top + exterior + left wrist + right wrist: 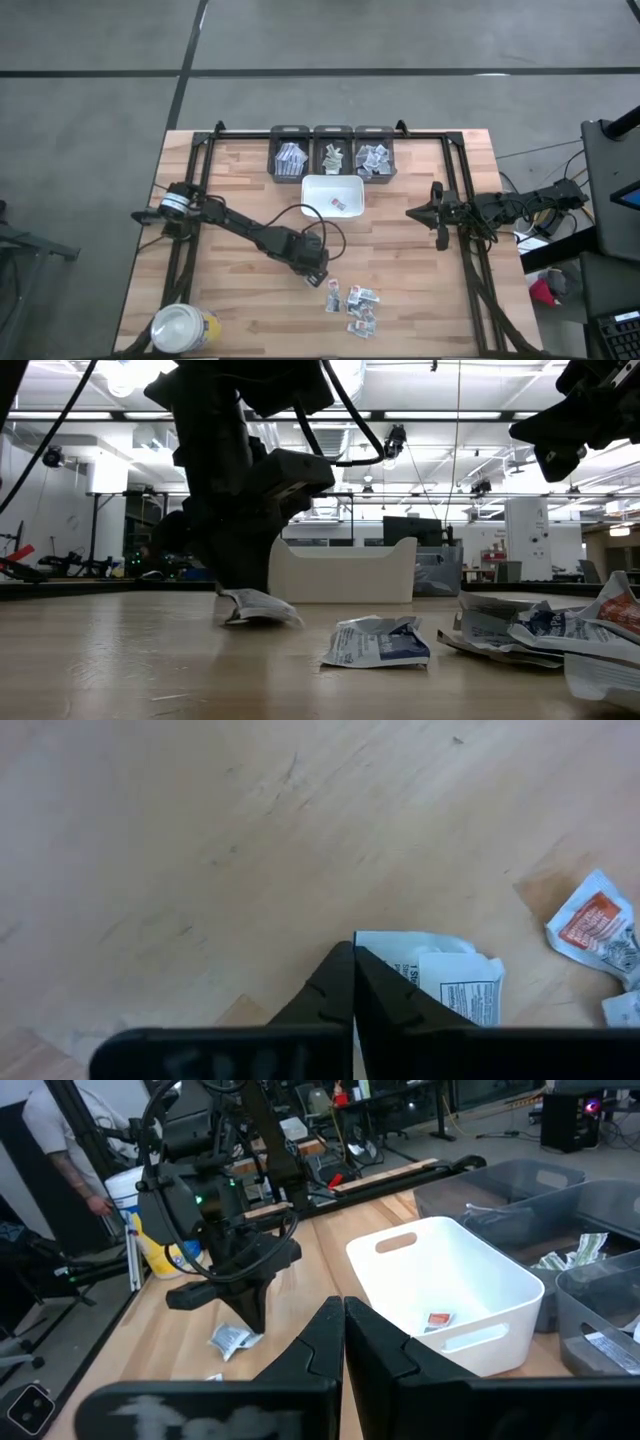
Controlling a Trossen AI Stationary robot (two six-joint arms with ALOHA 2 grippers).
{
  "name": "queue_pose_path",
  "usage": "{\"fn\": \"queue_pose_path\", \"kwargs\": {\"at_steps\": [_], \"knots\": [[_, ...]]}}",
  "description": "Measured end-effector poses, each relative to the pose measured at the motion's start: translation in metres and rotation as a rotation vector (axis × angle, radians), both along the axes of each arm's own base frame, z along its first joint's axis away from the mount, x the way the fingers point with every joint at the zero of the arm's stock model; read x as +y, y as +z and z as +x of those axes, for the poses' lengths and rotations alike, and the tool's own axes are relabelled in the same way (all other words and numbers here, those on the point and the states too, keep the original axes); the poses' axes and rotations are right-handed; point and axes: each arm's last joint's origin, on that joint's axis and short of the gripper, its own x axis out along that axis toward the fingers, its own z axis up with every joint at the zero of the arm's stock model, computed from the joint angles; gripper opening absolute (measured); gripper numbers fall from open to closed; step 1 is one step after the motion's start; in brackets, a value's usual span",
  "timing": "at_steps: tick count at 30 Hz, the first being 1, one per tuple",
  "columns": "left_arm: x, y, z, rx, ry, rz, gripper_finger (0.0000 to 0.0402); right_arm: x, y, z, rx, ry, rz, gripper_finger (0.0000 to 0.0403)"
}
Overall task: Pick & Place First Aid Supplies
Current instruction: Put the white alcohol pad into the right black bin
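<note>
Left claw (316, 275): down at the bench surface near the middle of the bench, toward the front edge; its two fingers (345, 985) are pressed together, with the edge of a white packet caught between the tips.
Pinched packet (440, 982): white paper with small dark print, crumpled, lying on the wood with one edge between the left fingers; the low view shows it (258, 606) resting on the bench under the claw.
Loose packets (357, 305): a small cluster of flat white sachets with grey and red print, on the bench just beside the left claw, nearer the front edge; in the low view one blue-printed sachet (378, 642) lies apart from the pinched one.
Red-printed sachet (593, 925): near the pinched packet, not touching it.
White tray (332, 196): at the middle of the bench, just in front of the bins, holding one small packet with red print (437, 1321).
Grey bins (332, 152): three side by side along the back edge, each with packets inside.
Right claw (441, 240): held above the bench toward the right edge, well apart from the packets; fingers pressed together, holding nothing.
Yellow jar (184, 329): white lid, at the front left corner.
Bench (240, 310): light wooden planks.
</note>
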Motion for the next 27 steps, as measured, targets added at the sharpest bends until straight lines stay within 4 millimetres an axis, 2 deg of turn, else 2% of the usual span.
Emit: {"fn": "queue_pose_path", "kwargs": {"at_steps": [12, 27], "knots": [[0.012, 0.017, -0.011, -0.021, 0.059, 0.234, 0.0001, 0.000, 0.000, 0.000, -0.002, 0.001, 0.001, 0.0011], [0.011, 0.024, -0.011, -0.030, 0.032, 0.212, 0.0000, 0.000, 0.000, 0.000, -0.001, 0.001, 0.000, 0.0011]]}}
